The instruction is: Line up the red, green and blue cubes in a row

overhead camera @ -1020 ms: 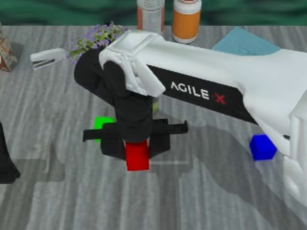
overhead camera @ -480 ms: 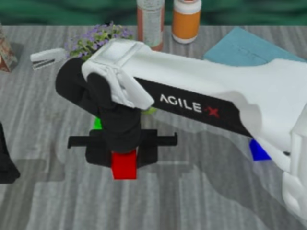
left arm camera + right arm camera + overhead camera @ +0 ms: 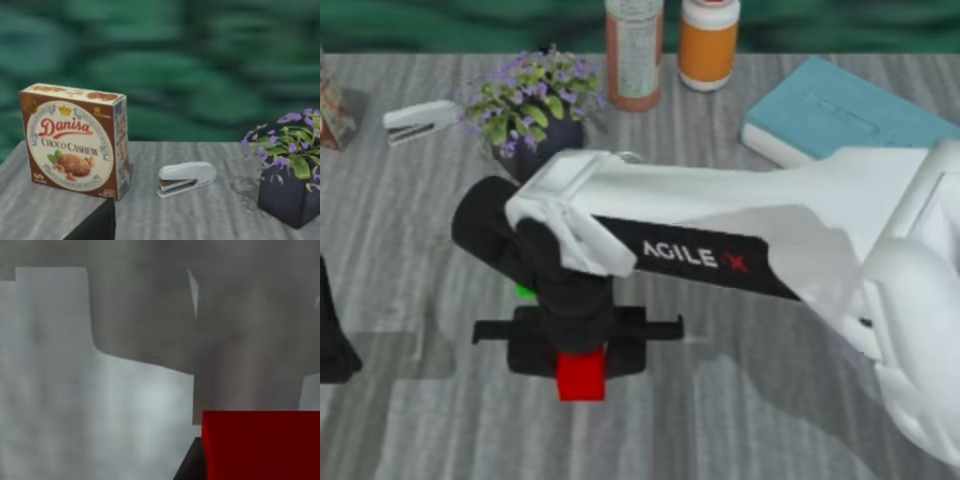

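Note:
My right gripper [image 3: 581,372] is shut on the red cube [image 3: 581,376], holding it over the table left of centre, toward the front edge. The right wrist view shows the red cube [image 3: 260,445] close up beside a dark finger [image 3: 192,467], with grey table below. Only a sliver of the green cube [image 3: 525,292] shows, just behind and left of the gripper, mostly covered by the black wrist. The blue cube is hidden under the white right arm. My left arm [image 3: 332,340] is parked at the table's left edge.
A potted purple-flowered plant [image 3: 535,95] and a white stapler [image 3: 420,120] stand at the back left, near a biscuit box [image 3: 75,137]. Two bottles [image 3: 634,50] stand at the back centre and a blue book [image 3: 850,115] lies at the back right.
My right arm has carried the red cube left and toward the front edge. The arm now covers the blue cube, and the wrist covers most of the green cube.

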Robot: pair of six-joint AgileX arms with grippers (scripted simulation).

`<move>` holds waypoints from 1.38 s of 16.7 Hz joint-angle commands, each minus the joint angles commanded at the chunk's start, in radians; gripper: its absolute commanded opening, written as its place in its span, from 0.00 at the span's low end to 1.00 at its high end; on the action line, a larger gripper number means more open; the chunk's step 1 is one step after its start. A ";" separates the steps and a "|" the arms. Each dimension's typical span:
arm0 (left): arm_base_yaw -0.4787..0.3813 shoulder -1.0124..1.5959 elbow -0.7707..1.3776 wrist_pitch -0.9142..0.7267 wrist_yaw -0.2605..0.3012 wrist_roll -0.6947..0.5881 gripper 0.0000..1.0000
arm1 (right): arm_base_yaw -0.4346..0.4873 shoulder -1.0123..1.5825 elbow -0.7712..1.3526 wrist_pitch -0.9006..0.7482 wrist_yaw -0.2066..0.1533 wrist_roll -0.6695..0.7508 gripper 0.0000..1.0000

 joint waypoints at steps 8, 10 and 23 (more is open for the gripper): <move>0.000 0.000 0.000 0.000 0.000 0.000 1.00 | 0.002 0.007 -0.019 0.022 0.000 0.000 0.23; 0.000 0.000 0.000 0.000 0.000 0.000 1.00 | 0.002 0.007 -0.019 0.022 0.000 0.000 0.38; 0.000 0.000 0.000 0.000 0.000 0.000 1.00 | 0.002 0.007 -0.019 0.022 0.000 0.000 1.00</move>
